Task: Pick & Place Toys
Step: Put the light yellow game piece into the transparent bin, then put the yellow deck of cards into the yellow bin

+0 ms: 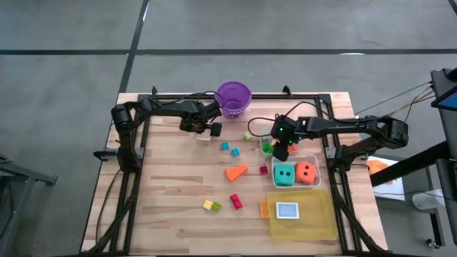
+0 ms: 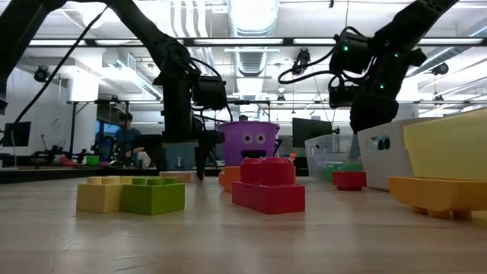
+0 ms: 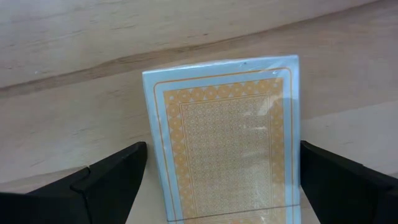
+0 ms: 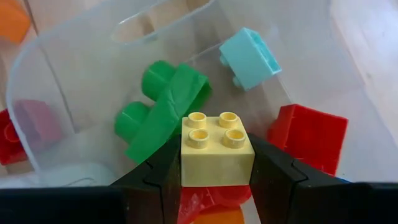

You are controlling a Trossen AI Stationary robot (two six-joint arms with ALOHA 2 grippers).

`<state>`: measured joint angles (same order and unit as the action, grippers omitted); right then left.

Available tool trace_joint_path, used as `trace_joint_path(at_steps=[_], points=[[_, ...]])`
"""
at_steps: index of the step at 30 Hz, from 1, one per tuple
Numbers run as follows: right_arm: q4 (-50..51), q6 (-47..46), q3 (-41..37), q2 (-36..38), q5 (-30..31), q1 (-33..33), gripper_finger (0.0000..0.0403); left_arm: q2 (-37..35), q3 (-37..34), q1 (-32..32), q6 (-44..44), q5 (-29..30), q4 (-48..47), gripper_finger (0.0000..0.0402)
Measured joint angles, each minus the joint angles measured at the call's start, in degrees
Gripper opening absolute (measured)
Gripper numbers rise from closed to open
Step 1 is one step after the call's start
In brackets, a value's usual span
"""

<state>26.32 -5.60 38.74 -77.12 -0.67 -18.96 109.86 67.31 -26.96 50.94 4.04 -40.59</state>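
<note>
We note a pale wooden surface on a dark frame, standing on grey floor; the low view looks across it into a lit lab where a seated person shows far behind. Clock directions below refer to the high view, centred on the surface. A purple bucket sits at 12 o'clock by the far edge. The left pincer is at about 11 o'clock, just beside the bucket, its fingers spread wide to either side of a playing card with an orange patterned back and pale blue border, lying flat on the wood; whether the fingers touch it we cannot tell. The right pincer is at about 2 o'clock over a small clear tub, pinching a pale yellow block with four studs. Inside that tub we see a green piece, a light blue block and a red block. At 3 o'clock a larger clear tub holds a teal die and an orange die. At 5 o'clock lies a yellow tray with a small card in it. Loose on the wood near centre: an orange wedge, two small blue blocks, a red block and a yellow-green pair toward 6 o'clock.
</note>
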Motion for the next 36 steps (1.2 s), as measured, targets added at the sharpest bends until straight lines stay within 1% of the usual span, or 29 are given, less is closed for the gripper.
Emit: trace_joint_path(at_steps=[9,13,16,23,27,30,36], points=[[-1.15,-0.68,-0.74,0.02,-0.04,-0.04,0.0140,0.00,-0.04,0.02,0.00,-0.34,0.03,0.0392],[-1.26,-1.59,-0.76,0.02,-2.15,-0.04,0.0143,0.00,-0.04,0.02,0.00,-0.40,0.03,0.0392],[-1.31,-3.51,-0.76,0.02,-2.25,-0.04,0.0166,0.02,-0.04,0.02,0.00,-0.48,0.03,0.0392],[-1.44,-3.99,-0.76,0.02,-2.25,-0.04,0.0256,0.02,-0.04,0.02,0.00,-0.75,0.03,0.0392],[-1.44,-4.94,-0.76,0.02,-2.20,-0.04,0.0294,0.02,-0.04,0.02,0.00,-0.84,0.04,0.0392],[-1.44,-4.96,-0.76,0.02,-1.94,-0.04,0.0308,0.07,-0.04,0.02,0.01,-0.98,0.03,0.0392],[-1.25,-4.95,-0.67,0.57,-0.81,-0.04,0.0310,0.07,-0.09,0.02,0.02,-1.01,0.03,0.0391]])
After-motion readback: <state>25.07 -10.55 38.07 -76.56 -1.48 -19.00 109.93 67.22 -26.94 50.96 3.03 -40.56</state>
